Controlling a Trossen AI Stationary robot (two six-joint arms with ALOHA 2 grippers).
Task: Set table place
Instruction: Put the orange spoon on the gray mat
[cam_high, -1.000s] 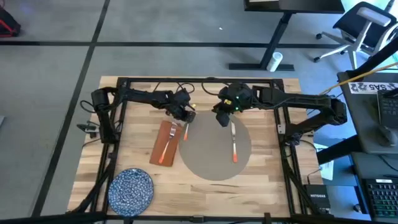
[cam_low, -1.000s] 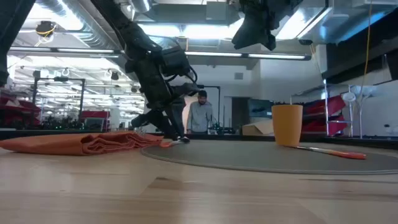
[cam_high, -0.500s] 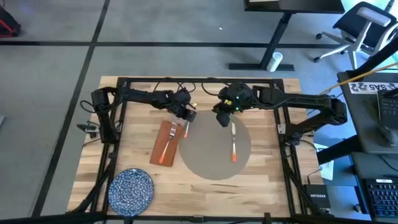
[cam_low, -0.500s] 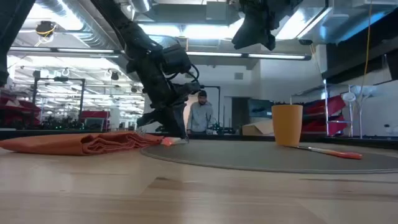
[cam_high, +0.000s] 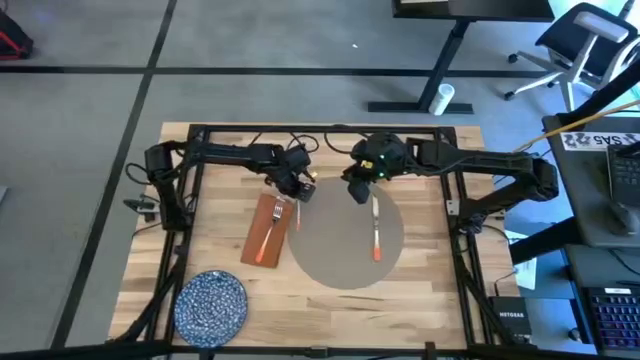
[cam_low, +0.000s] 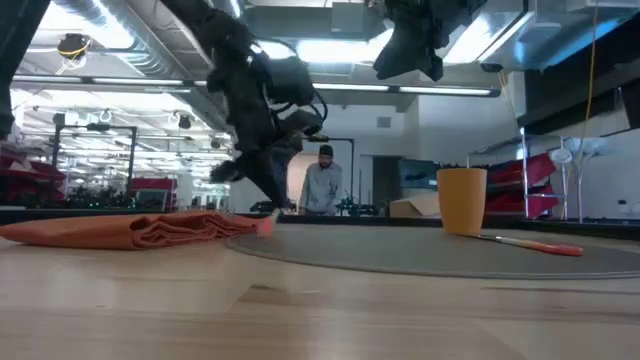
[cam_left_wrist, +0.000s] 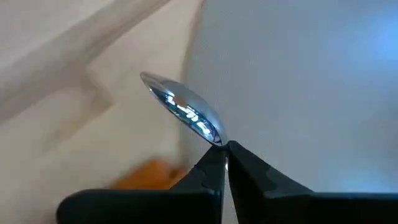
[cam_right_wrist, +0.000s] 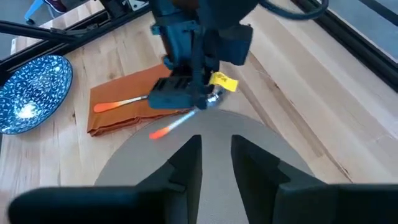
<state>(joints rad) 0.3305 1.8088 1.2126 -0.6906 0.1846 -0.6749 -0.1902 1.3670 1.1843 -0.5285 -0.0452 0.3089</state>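
High view: the large flat round grey-beige placemat (cam_high: 346, 238) lies on the light wooden plank surface (cam_high: 420, 290), a little toward my right side of its middle. On the mat's right half lies a knife with an orange handle (cam_high: 376, 232), blade toward the far edge. Touching the mat's left rim is the rust-red rectangular napkin (cam_high: 265, 229), with an orange-handled fork (cam_high: 269, 226) resting on it. The blue speckled round plate (cam_high: 211, 304) sits well apart at the near left corner.

My left gripper (cam_high: 296, 184) hangs just above the far left rim of the mat, the arm stretched in from the left rail with the wrist bent downward. Its fingers (cam_left_wrist: 208, 175) are pinched tight on a spoon with an orange handle (cam_left_wrist: 185, 114): the left wrist view shows the shiny bowl sticking out past the closed tips, over the boundary between mat and wood. In the right wrist view the spoon's orange handle slants down toward the mat's edge beside the napkin.

My right gripper (cam_high: 357, 190) is poised over the far edge of the mat, arm reaching in from the right rail, raised clear of the surface. Its fingers (cam_right_wrist: 186, 163) stand apart, holding nothing.

In the low view an orange-yellow cup (cam_low: 461, 200) stands beyond the mat.
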